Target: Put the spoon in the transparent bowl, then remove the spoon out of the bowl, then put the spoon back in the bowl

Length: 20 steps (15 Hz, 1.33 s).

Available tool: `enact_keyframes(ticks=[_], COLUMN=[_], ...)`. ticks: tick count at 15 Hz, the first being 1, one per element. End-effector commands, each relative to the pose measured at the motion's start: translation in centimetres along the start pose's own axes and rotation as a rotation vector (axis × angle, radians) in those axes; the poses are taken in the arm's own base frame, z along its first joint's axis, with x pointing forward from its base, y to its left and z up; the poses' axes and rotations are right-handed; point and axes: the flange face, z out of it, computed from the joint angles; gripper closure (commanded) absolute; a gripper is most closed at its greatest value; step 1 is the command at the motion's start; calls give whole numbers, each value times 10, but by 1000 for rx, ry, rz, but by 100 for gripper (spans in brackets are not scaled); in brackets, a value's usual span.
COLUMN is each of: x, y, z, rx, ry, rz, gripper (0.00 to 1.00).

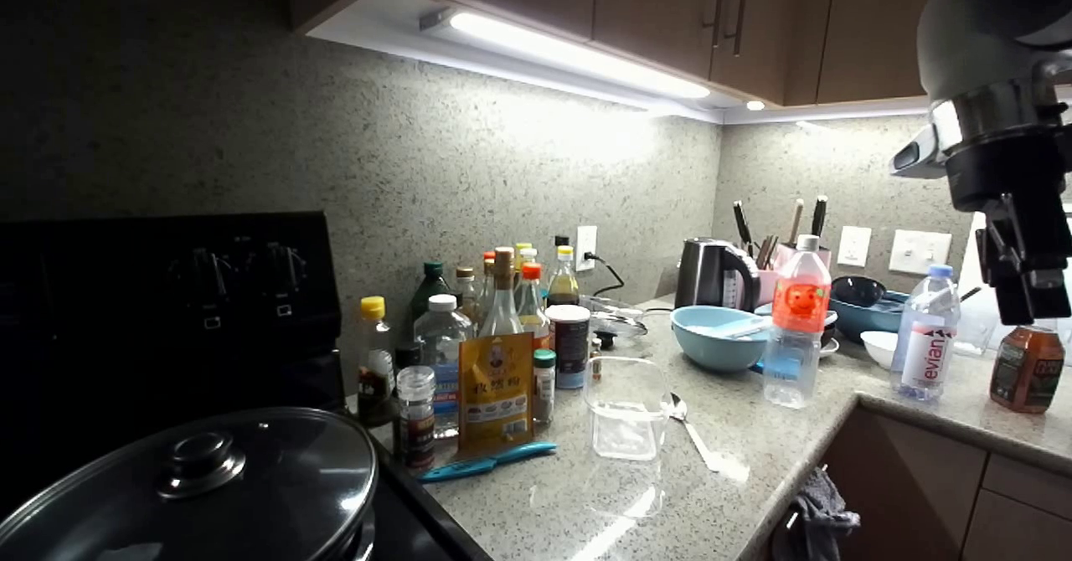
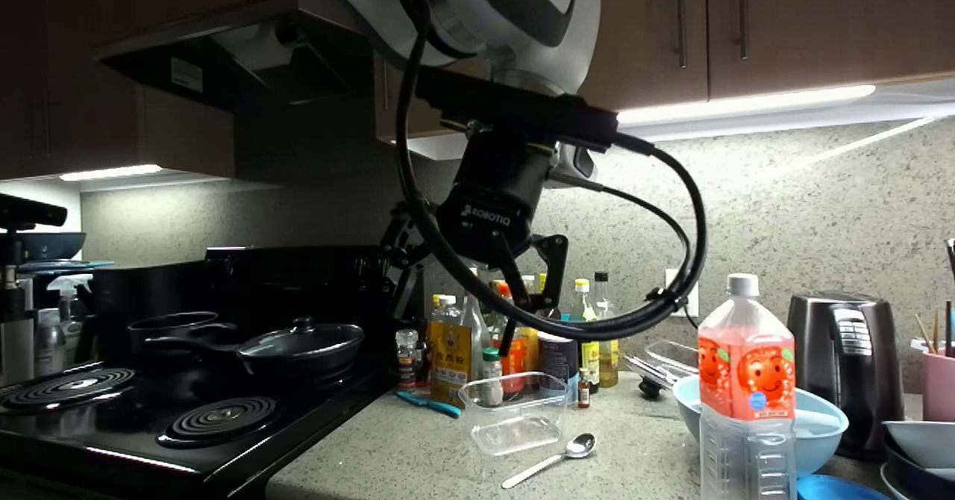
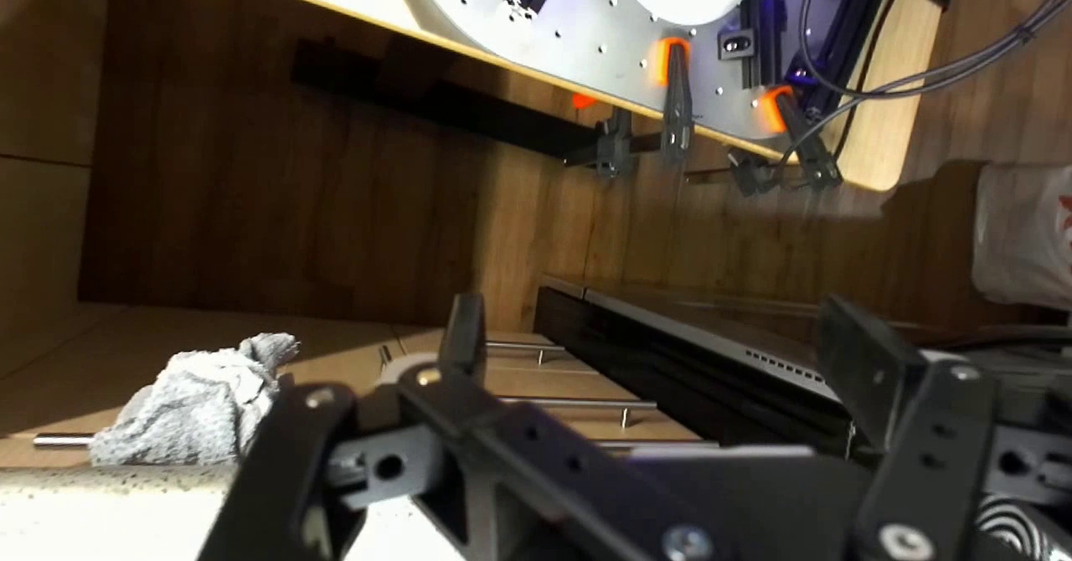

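Note:
The silvery spoon (image 1: 694, 441) lies on the counter just beside the transparent bowl (image 1: 625, 437). In an exterior view the spoon (image 2: 579, 446) lies in front of the transparent bowl (image 2: 516, 436), its head towards the right. The clear squarish bowl stands upright, with no spoon in it. My gripper (image 3: 670, 347) is open, with nothing between its fingers. In both exterior views the gripper (image 1: 1038, 297) hangs in the air, higher than the spoon and bowl and apart from them; it also shows here (image 2: 456, 325). The spoon and bowl are out of the wrist view.
A tall red-labelled bottle (image 1: 796, 335) and a light blue bowl (image 1: 724, 347) stand beyond the spoon. Several sauce bottles and a yellow pouch (image 1: 496, 389) stand by the wall. A lidded pan (image 1: 201, 494) is on the stove. A towel (image 3: 197, 402) hangs below the counter edge.

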Motion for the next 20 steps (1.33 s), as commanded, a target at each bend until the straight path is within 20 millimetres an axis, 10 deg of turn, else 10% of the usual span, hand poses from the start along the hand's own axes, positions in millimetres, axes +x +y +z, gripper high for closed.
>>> enact_keyframes(ticks=[1,8,20], x=[29,48,96], y=[19,29,52], z=[8,16,-4], rx=[42,25,-83], ry=[-112,-140,344], rz=[-107,-101,-65], gripper=[0,0,0])
